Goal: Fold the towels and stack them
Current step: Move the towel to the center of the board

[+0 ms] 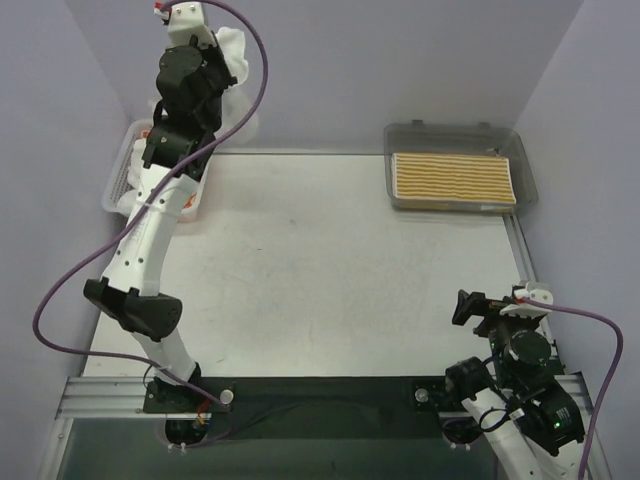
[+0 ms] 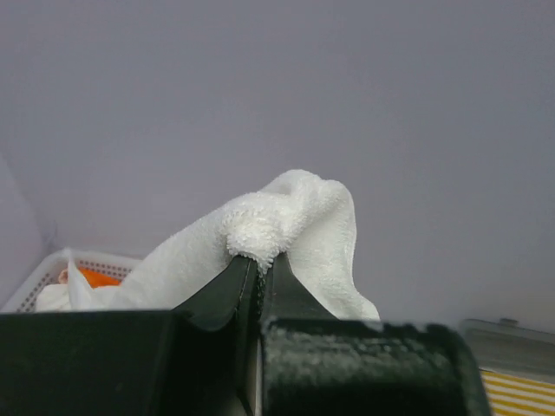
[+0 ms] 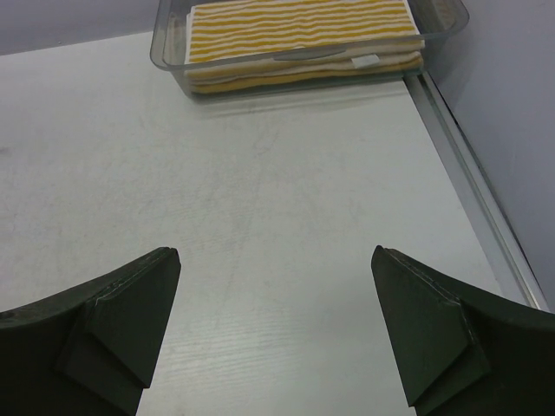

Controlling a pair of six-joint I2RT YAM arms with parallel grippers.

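Observation:
My left gripper [image 1: 218, 48] is raised high at the back left, above the white mesh basket [image 1: 118, 185]. It is shut on a bunched fold of a plain white towel [image 2: 303, 217], and the cloth bulges over the fingertips and hangs down both sides. The left wrist view shows that gripper [image 2: 260, 262] with its jaws pressed together. A bit of orange towel [image 2: 102, 279] lies in the basket [image 2: 39, 276] below. A folded yellow-and-white striped towel [image 1: 452, 180] lies in the grey tray [image 1: 527, 165]. My right gripper [image 1: 472, 306] hovers open and empty over bare table at the near right.
The tray [image 3: 166, 48] with the striped towel [image 3: 299, 24] stands at the back right corner. A metal rail [image 3: 473, 204] runs along the table's right edge. Purple walls close in the back and both sides.

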